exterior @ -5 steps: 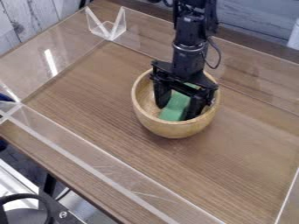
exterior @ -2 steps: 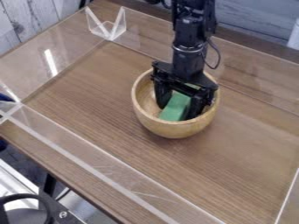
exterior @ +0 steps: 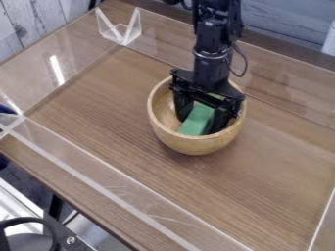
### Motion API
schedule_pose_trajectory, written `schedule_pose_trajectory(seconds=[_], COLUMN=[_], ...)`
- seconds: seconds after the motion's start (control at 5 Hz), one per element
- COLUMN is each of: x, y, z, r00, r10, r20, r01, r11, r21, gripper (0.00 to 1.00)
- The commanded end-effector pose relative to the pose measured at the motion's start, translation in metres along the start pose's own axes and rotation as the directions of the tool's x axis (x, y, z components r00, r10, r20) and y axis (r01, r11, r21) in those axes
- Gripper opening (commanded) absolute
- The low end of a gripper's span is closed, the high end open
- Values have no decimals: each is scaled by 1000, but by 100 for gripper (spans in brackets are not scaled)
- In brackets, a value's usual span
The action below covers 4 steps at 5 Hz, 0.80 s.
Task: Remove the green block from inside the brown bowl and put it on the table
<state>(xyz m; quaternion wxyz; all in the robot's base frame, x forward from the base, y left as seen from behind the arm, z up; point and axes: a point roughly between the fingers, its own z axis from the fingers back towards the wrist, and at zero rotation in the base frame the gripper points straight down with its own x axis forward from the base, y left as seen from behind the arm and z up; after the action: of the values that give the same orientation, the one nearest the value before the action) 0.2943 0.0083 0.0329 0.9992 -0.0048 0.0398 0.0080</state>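
Note:
The brown bowl (exterior: 186,140) sits right of the table's (exterior: 105,118) centre. The green block (exterior: 198,122) lies inside it, leaning against the far inner wall. My black gripper (exterior: 203,114) points straight down into the bowl, its two fingers (exterior: 178,105) spread wide on either side of the block. The jaws stand open, and I see no squeeze on the block. The block's upper end is hidden behind the gripper body.
Clear acrylic walls (exterior: 78,167) edge the tabletop on the near and left sides. A clear bracket (exterior: 120,27) stands at the far left corner. Bare wood lies left of and in front of the bowl.

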Motion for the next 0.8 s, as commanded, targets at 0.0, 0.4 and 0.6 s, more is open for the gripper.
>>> schedule_pose_trajectory(seconds=[0.0,0.4,0.6], x=[11,10,4], y=[2,-2,-10], z=[16,20,24], r00=[998,997,997], r10=[7,-3,-26], r20=[64,72,78], r01=[-7,3,27], r11=[1000,1000,1000], r21=[-3,-7,-9], gripper=[100,0,0])
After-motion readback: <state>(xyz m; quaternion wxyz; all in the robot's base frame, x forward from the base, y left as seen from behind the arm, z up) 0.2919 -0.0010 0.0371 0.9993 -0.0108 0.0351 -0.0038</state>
